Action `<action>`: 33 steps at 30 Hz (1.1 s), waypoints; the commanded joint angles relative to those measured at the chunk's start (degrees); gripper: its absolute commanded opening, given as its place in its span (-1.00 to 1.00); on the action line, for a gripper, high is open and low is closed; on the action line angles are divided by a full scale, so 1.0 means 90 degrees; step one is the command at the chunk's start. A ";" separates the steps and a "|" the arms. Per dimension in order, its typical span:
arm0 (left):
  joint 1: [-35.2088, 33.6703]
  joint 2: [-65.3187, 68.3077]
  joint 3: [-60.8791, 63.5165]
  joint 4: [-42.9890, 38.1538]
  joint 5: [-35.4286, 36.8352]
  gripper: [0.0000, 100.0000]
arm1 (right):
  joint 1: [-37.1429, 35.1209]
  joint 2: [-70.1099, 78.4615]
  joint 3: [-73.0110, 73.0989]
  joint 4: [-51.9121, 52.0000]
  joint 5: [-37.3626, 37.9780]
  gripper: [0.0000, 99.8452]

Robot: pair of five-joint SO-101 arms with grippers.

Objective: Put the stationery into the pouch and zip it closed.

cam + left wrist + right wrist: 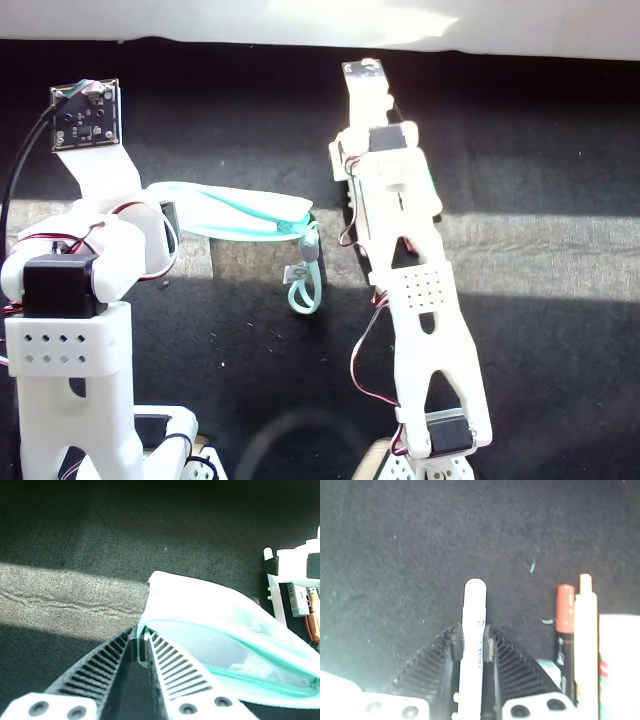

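The white mesh pouch (240, 212) with a teal zipper (260, 672) stretches from the left arm toward the middle of the table. My left gripper (141, 640) is shut on the pouch's (215, 625) corner. A teal loop (305, 290) hangs from the pouch's far end. My right gripper (472, 642) is shut on a white pen (474, 610), which sticks out past the fingertips over the dark mat. Beside it lie an orange marker (565, 615) and a cream pen (585, 625). The right arm (400, 200) stands just right of the pouch's end.
A dark mat (540, 130) covers the table, crossed by a sunlit band (540, 255). A white object (620, 665) lies next to the cream pen. Several pens (310, 610) lie beyond the pouch beside the other arm's white part (295, 562).
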 commanded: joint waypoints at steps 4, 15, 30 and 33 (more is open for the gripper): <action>-0.0015 -0.0015 -0.0005 -0.0068 -0.0049 -0.98 | 0.0054 -0.0718 -0.1167 0.1187 0.0059 -0.99; -0.0015 -0.0015 -0.0015 -0.0049 -0.0049 -0.98 | 0.0347 -0.2252 -0.0640 0.2056 0.0020 -0.99; -0.0015 -0.0015 -0.0063 -0.0059 -0.0039 -0.98 | 0.0181 -0.9568 1.1414 -0.0679 -0.0059 -0.99; -0.0015 -0.0015 -0.0210 -0.0029 -0.0039 -0.98 | 0.0200 -1.0369 1.3465 -0.1988 0.0049 -0.99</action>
